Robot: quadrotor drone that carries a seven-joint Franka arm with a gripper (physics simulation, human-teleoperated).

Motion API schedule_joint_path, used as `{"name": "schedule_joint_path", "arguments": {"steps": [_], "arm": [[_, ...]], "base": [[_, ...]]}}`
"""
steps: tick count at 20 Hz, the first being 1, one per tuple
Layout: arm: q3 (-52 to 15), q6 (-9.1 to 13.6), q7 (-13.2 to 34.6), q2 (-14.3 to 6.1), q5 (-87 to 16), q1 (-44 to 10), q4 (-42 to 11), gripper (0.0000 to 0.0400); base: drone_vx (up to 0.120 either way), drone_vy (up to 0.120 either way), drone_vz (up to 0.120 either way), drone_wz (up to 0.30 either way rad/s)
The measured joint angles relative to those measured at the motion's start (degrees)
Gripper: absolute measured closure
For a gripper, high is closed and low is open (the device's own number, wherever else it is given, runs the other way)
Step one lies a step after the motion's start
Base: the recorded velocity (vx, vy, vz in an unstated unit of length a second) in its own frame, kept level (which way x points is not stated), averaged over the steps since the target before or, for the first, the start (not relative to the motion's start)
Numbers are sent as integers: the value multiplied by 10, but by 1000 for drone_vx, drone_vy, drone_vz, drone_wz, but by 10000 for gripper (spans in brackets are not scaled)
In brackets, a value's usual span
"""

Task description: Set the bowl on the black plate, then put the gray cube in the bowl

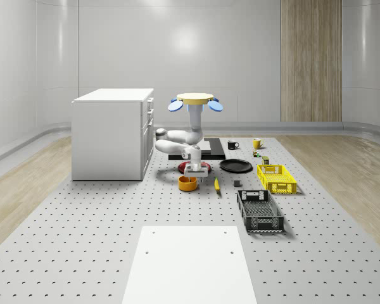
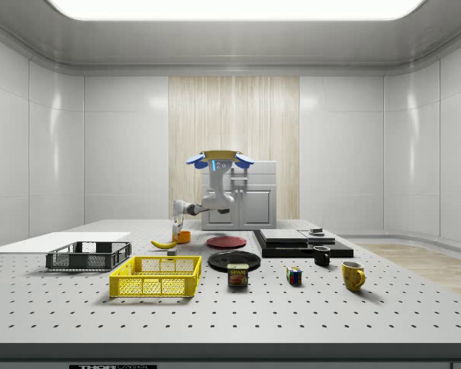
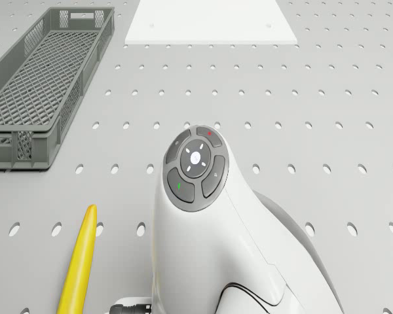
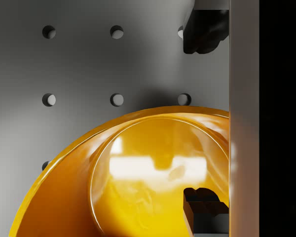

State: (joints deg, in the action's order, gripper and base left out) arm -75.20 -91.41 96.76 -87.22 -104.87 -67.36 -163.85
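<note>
Perforated table point(image 1: 82, 240), orange bowl point(image 1: 187, 183) partly behind end effector point(image 1: 194, 171)

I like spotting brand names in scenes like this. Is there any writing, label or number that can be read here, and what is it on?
"SPAM" reads on the can standing on the table beside the yellow crate.
A strip of lettering on the table's front edge is cut off and too small to read.
The symbols on the arm's button pad are too faint to read.

The perforated table point(image 1: 82, 228) carries an orange bowl point(image 1: 187, 183), banana point(image 1: 216, 184), black plate point(image 1: 235, 166) and two baskets
</note>
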Motion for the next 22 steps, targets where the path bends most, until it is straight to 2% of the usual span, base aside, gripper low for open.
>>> {"name": "schedule_joint_path", "arguments": {"steps": [9, 22], "arm": [[34, -14, 0, -3, -32, -3, 6, 0], [42, -14, 9, -2, -40, -9, 3, 0]], "base": [[0, 0, 0, 0], [0, 0, 0, 0]]}}
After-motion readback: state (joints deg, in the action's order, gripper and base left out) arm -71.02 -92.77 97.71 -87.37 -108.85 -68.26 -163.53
